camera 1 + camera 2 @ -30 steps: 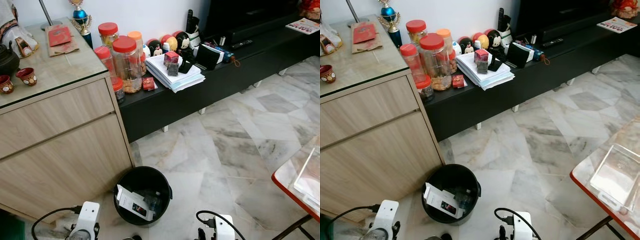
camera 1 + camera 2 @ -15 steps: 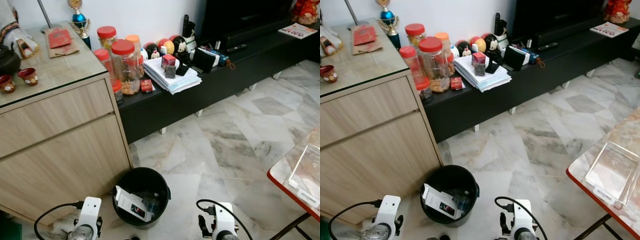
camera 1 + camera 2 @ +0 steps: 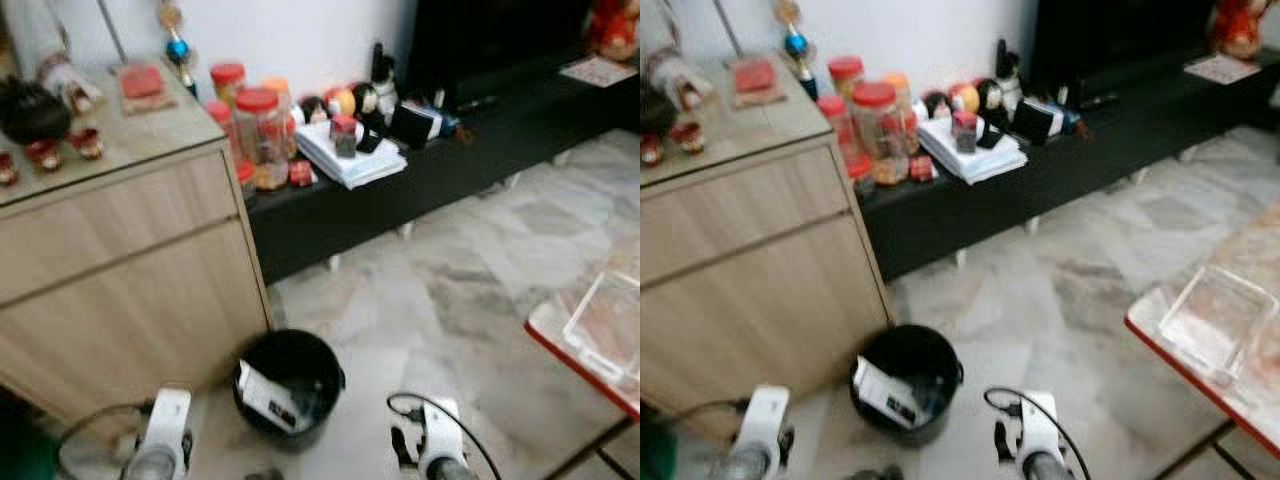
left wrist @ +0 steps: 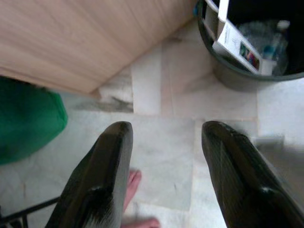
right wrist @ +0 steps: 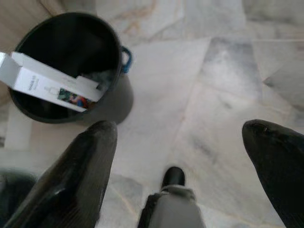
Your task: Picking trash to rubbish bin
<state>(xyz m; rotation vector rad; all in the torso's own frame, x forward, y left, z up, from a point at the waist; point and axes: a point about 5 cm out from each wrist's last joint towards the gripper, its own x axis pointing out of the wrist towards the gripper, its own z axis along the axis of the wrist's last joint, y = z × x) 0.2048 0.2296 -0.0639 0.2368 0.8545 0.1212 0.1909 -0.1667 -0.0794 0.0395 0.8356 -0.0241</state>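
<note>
black rubbish bin (image 3: 290, 385) has a white carton (image 5: 47, 83) in it, sitting on marble floor (image 3: 470, 290); left tool (image 4: 164, 175) and right tool (image 5: 178, 166) both spread apart, empty

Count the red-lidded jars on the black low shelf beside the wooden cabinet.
4 clear: a large jar in front, one behind it near the wall, one against the cabinet, a small one in front by the cabinet corner. The picture is blurred; smaller jars may be hidden behind.

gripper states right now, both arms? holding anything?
Left gripper: open, holding nothing, hanging over the marble floor beside the black bin.
Right gripper: open wide, holding nothing, also over floor near the bin.
</note>
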